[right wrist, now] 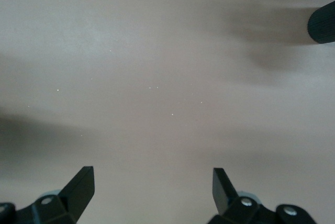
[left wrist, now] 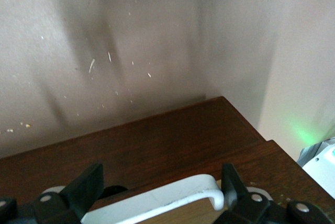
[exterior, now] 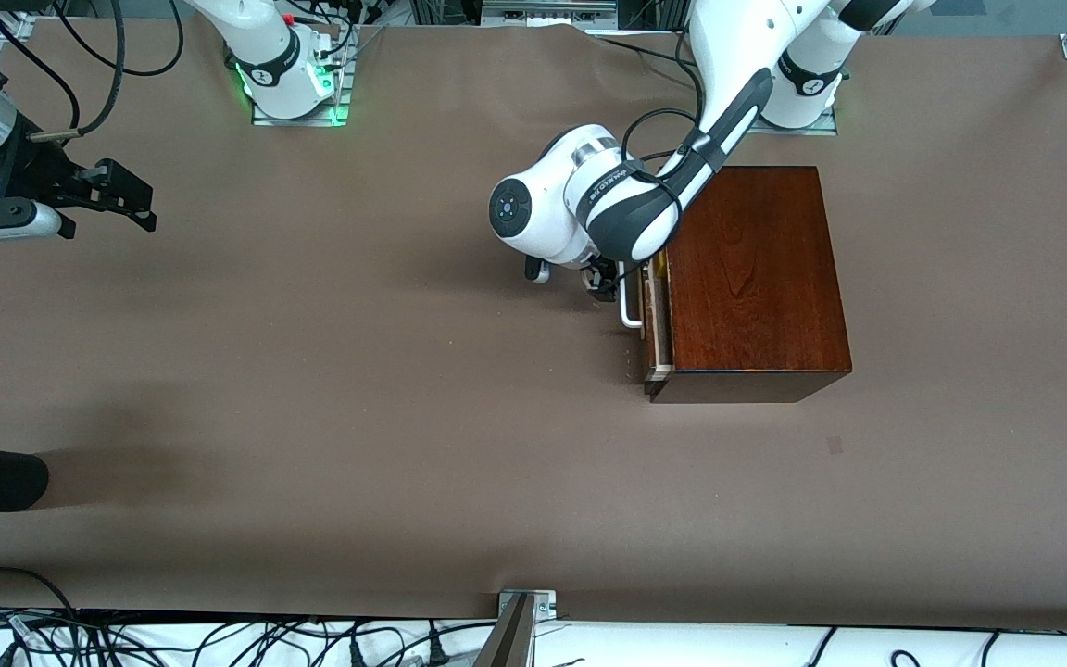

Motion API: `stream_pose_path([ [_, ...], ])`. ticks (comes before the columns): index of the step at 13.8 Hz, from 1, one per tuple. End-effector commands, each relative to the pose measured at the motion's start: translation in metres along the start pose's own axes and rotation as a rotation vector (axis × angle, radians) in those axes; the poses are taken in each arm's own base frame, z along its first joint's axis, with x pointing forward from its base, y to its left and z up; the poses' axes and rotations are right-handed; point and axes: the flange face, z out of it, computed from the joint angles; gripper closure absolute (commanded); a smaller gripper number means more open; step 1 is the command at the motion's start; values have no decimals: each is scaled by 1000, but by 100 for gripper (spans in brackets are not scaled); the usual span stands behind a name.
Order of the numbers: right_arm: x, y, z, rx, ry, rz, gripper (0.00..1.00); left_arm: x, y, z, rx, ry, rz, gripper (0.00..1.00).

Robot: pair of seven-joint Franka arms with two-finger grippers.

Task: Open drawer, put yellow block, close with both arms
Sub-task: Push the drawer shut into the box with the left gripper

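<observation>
Drawer [exterior: 655,326] barely ajar, left gripper [left wrist: 157,192] astride its handle [left wrist: 167,198]

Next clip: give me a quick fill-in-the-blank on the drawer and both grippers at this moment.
1. The left gripper has its open jaws on either side of the drawer's white ____.
2. The drawer stands slightly ____.
3. The right gripper, jaws open, hangs over the bare ____.
Missing words: handle; open; table.
</observation>
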Motion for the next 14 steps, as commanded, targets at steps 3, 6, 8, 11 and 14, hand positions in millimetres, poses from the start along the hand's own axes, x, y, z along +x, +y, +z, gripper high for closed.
stream_pose_path([
  [3,1,0,-5,3,0,11,0,-25,-3,4,8,-64,-14,0],
  [6,1,1,-5,3,0,12,0,-29,-5,7,7,-87,-27,0],
  [8,1,0,-5,3,0,11,0,-29,-4,6,10,-87,-26,0],
  [11,1,1,-5,3,0,12,0,-30,-2,-9,25,-55,-49,0],
  [14,1,0,-5,3,0,11,0,-48,8,-65,30,99,-120,0],
])
